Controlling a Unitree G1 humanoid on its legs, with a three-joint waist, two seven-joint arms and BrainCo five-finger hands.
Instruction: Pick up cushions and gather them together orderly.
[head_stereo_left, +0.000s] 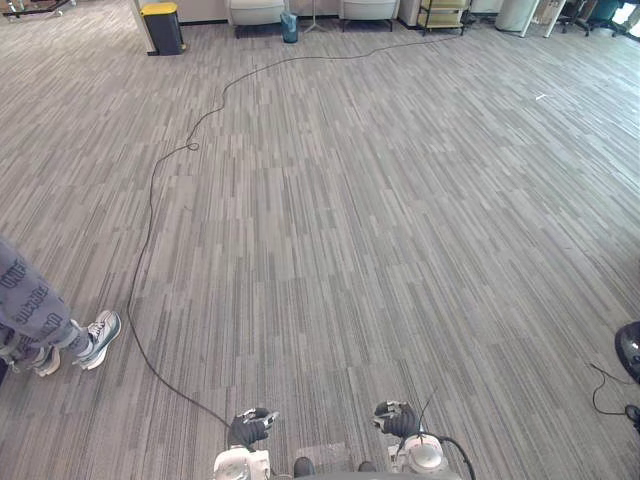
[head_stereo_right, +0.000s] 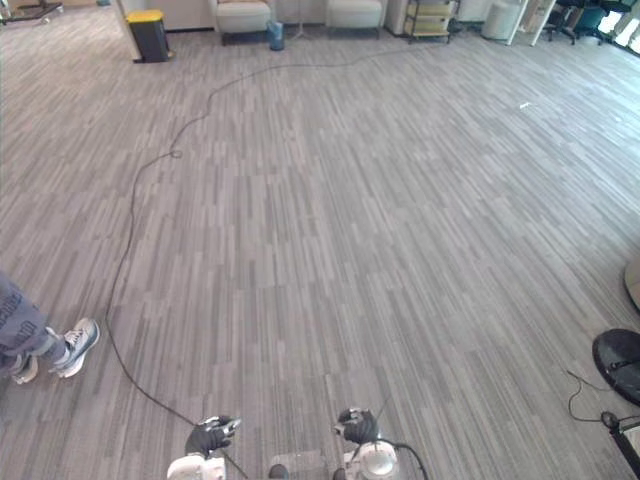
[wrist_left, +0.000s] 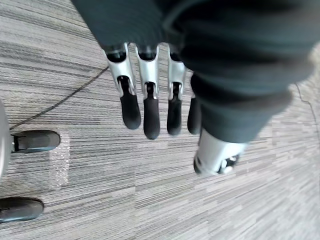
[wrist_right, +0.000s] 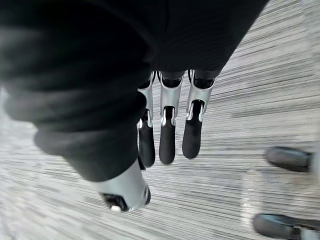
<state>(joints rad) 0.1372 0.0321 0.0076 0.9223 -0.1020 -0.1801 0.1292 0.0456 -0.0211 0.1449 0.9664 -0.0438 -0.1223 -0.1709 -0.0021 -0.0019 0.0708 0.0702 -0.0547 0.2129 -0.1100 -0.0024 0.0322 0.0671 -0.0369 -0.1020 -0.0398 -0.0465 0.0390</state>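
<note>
Left hand (head_stereo_left: 250, 428): hanging at 7 o'clock, low over the carpet (head_stereo_left: 380, 230); fingers (wrist_left: 151, 117) hanging straight and relaxed, holding nothing.

Right hand (head_stereo_left: 397, 418): hanging at 5 o'clock, beside the left; fingers (wrist_right: 166, 140) likewise hanging straight, gripping nothing.

Cushions: whereabouts cannot be told.

Person (head_stereo_left: 35, 310): standing at 8 o'clock, in patterned grey trousers and light sneakers (head_stereo_left: 98, 338).

Bin (head_stereo_left: 162, 27): dark with a yellow lid, standing far off at 11 o'clock.

Armchairs (head_stereo_left: 257, 12): a pale pair, sitting at 12 o'clock along the far edge, a small blue container (head_stereo_left: 289, 27) standing between them.

Shelf cart (head_stereo_left: 441, 15): standing at 1 o'clock.

Black base (head_stereo_left: 630, 350): lying at 4 o'clock.
</note>
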